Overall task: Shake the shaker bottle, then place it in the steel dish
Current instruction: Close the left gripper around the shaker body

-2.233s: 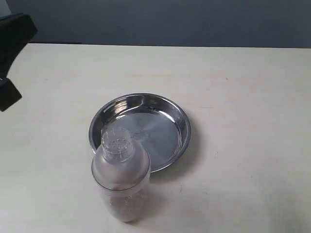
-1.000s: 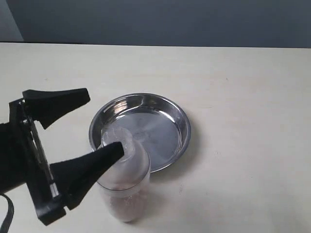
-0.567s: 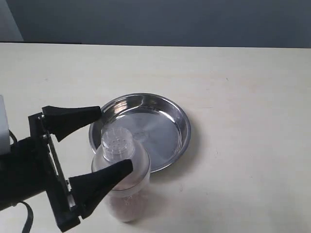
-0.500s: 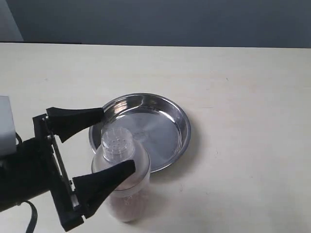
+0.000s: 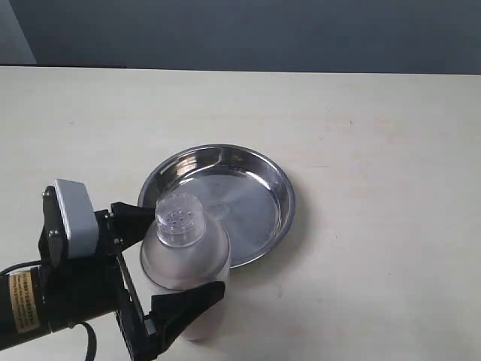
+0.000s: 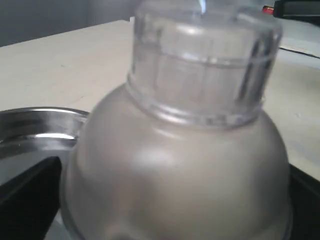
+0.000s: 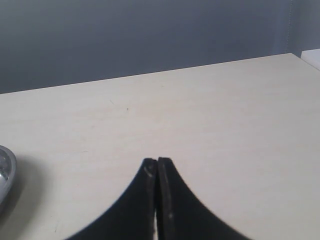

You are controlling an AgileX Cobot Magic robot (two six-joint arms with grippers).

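The shaker bottle [image 5: 184, 256] stands upright on the table at the near rim of the steel dish [image 5: 252, 199]. Its holed cap [image 5: 179, 218] is on top, and brownish grains show low in its frosted body. My left gripper [image 5: 188, 252] is open and straddles the bottle's body, one black finger [image 5: 135, 219] on the far side and one on the near side. The left wrist view is filled by the bottle [image 6: 175, 165], with the dish [image 6: 35, 120] behind it. I cannot tell whether the fingers touch it. My right gripper [image 7: 157, 161] is shut on nothing above bare table.
The pale table [image 5: 376, 150] stretches wide to the right and behind the dish. A dark wall runs along its far edge. The right wrist view catches a sliver of the dish rim [image 7: 4, 175].
My left gripper has come down and forward from the left until its fingers flank the bottle, and the gap between them has widened. Bottle and dish have stayed put.
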